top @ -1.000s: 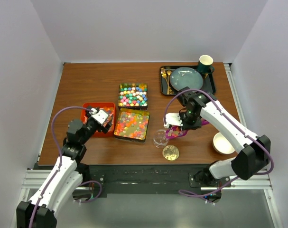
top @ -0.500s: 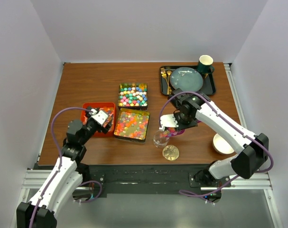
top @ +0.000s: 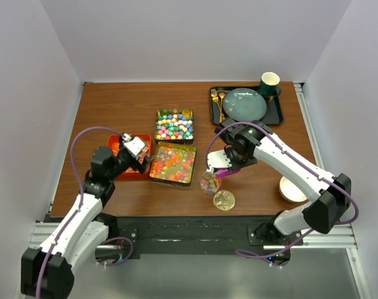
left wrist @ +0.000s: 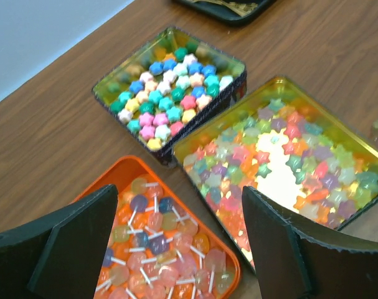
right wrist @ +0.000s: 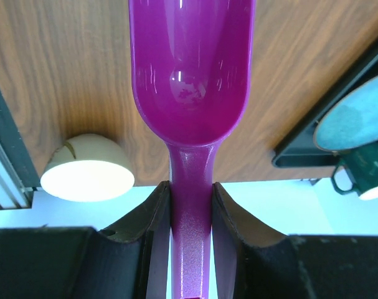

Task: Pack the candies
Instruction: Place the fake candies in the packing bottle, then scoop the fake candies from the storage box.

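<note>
Two gold tins hold the candies: pastel stars (top: pixel 174 124) (left wrist: pixel 173 84) in the far one, translucent glossy ones (top: pixel 173 163) (left wrist: pixel 282 168) in the near one. A small clear jar (top: pixel 210 182) with coloured candies inside stands right of the near tin. A gold lid (top: pixel 224 200) lies just in front of the jar. My right gripper (top: pixel 221 163) (right wrist: pixel 190 205) is shut on the handle of a purple scoop (right wrist: pixel 190 68), tipped over the jar; its bowl looks empty. My left gripper (top: pixel 139 159) (left wrist: pixel 179 243) hangs open over an orange tray of lollipops (left wrist: pixel 101 193).
A black tray (top: pixel 276 110) at the far right carries a teal plate (top: pixel 245 103), a green cup (top: pixel 269 82) and gold cutlery (top: pixel 220 103). A cream bowl (top: pixel 292 187) (right wrist: pixel 88 171) sits near the front right edge.
My right arm has shifted only slightly with the scoop at the jar, and the jar now shows candies. My left arm has shifted slightly right over the orange tray.
</note>
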Motion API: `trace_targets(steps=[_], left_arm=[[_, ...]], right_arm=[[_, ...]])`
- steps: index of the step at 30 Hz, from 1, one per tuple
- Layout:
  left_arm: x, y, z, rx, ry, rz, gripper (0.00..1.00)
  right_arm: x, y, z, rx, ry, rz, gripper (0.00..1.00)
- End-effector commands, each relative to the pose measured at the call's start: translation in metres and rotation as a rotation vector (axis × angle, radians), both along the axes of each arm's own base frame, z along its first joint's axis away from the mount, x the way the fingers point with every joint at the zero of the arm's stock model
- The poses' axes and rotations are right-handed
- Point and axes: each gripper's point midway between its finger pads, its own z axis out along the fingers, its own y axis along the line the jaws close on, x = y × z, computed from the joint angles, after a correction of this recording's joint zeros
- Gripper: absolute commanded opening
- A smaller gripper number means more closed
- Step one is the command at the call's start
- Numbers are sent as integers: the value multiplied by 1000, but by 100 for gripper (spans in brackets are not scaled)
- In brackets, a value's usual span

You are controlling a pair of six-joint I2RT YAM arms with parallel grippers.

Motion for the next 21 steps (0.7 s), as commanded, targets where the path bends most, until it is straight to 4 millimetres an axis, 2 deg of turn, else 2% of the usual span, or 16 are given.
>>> trace_targets(steps=[1,2,5,6,7,8,9,10,11,12,15,16,17,18,19,21], left_arm=[[9,-20,45,-74,3,-90,84],[14,-23,57,-79,0,-99,84],[14,-34,76,-103,6,-160,83],[14,-37,81,-118,9,-179,79],[13,-42,94,-137,-9,-209,74],[14,-46,96,-155,7,-225,69],[14,-50,101,-179,20,-238,44],[16,-51,113,-194,13,-238,25],[18,-53,113,-210,32,-241,13],[17,-55,117,-223,37,-251,0],[11,-63,117,-205,28,-332,0],[8,-66,112,-204,36,-357,1],[10,-68,107,-203,54,-363,6],[11,-70,104,-208,70,-367,19],[12,-74,96,-211,97,-390,26],[13,-78,88,-220,129,-397,37]], right_arm=[[-18,-20,29,-55,20,28,0],[-19,-19,32,-38,13,36,0],[-10,2,33,119,-35,-7,0],[5,20,32,222,-98,-32,0],[7,33,27,294,-86,-50,0],[11,41,21,344,-86,-95,0],[23,57,14,406,-106,-110,0],[26,69,9,450,-93,-123,0],[28,80,6,505,-76,-160,0],[39,94,3,543,-80,-174,0],[48,115,6,602,-51,-178,0],[54,121,1,599,-44,-180,0],[55,129,1,624,-24,-191,0],[63,139,14,665,-41,-192,0],[68,146,8,666,-16,-206,0],[70,159,13,705,18,-199,0]])
